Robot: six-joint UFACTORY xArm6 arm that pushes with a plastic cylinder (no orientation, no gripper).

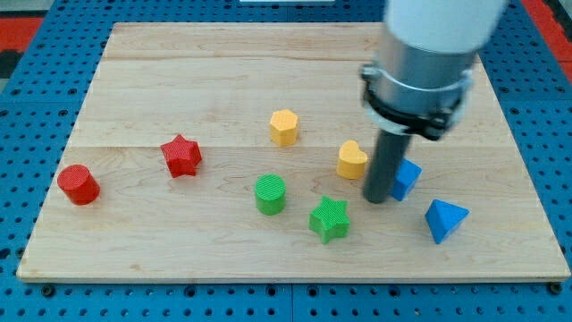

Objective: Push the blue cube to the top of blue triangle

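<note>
the blue cube (407,177) sits on the view's right half of the wooden board (179,89), partly hidden behind the dark rod. my tip (378,200) rests at the cube's left edge, touching it or just beside it; the rod covers the contact, so i cannot tell which. there are no fingers here to open or close, only the straight rod, and it has hold of nothing.

the blue triangle (445,220) lies just below and to the view's right of the cube, near it but apart. judged from this layout, the cube is already above the triangle but offset to the view's left, so the task looks largely along yet not finished: 1 short push toward the view's right seems left, to bring the cube squarely over the triangle.

working outward, the yellow heart (352,160) sits just left of the rod, close enough that a careless move could nudge it. the green star (329,219) is below and left of my tip, and the green cylinder (270,194) is further left. the yellow hexagon (283,127) stands higher up the board. the red star (181,156) and red cylinder (79,184) are well apart on the view's left.
</note>
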